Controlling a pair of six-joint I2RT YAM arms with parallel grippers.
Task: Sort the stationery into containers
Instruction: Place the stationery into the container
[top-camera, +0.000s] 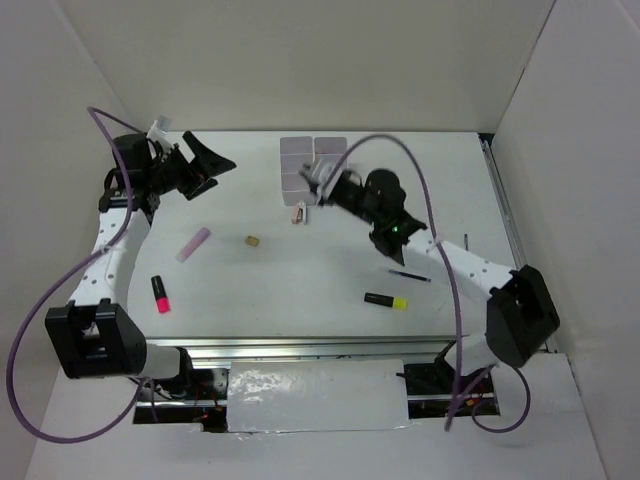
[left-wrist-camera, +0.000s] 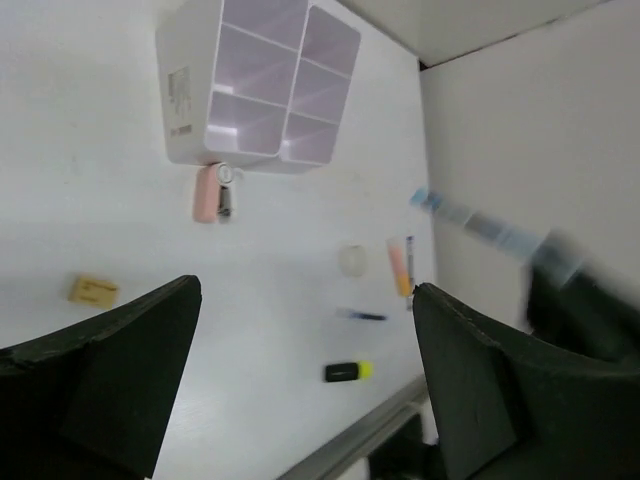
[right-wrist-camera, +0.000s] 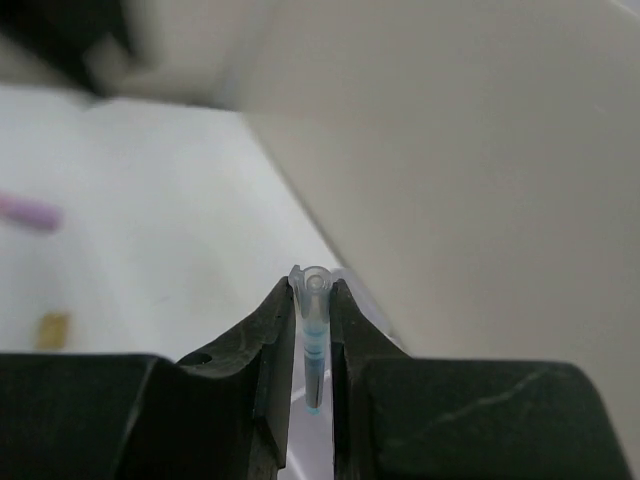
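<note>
The white bins (top-camera: 312, 160) stand at the back middle of the table; they also show in the left wrist view (left-wrist-camera: 260, 90). My right gripper (top-camera: 316, 183) hovers at their near edge, shut on a blue pen (right-wrist-camera: 314, 335) with a clear cap, held upright between the jaws. My left gripper (top-camera: 212, 168) is open and empty, raised at the far left. On the table lie a pink marker (top-camera: 193, 244), a tan eraser (top-camera: 252, 241), a red-and-black highlighter (top-camera: 159, 293), a yellow-and-black highlighter (top-camera: 385, 300), a thin blue pen (top-camera: 410, 275) and a pink stapler (top-camera: 298, 213) beside the bins.
In the left wrist view a clear tape ring (left-wrist-camera: 352, 260) and an orange highlighter (left-wrist-camera: 399, 265) lie on the right side of the table. White walls close in the back and both sides. A metal rail (top-camera: 300, 348) runs along the near edge.
</note>
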